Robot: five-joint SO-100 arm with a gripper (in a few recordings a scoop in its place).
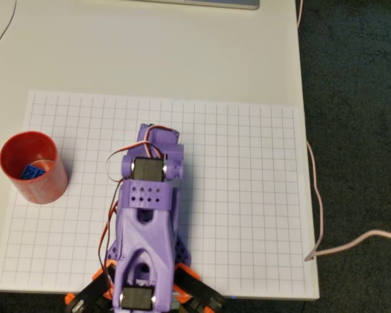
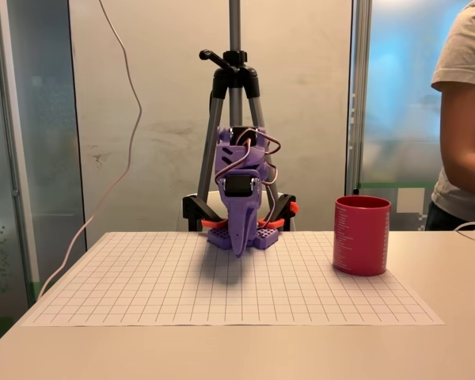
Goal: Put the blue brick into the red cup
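— Tool status?
— The tool hangs folded at mid-sheet, tips apparently together and carrying nothing.
— The brick?
— The blue brick lies inside the red cup, well apart from the arm. Placement looks done; next is only parking.

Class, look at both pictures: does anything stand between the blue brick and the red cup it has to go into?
Nothing visible does. In the overhead view the blue brick already lies inside the red cup, on its bottom. The gripper hangs folded over the grid sheet, apart from the cup.
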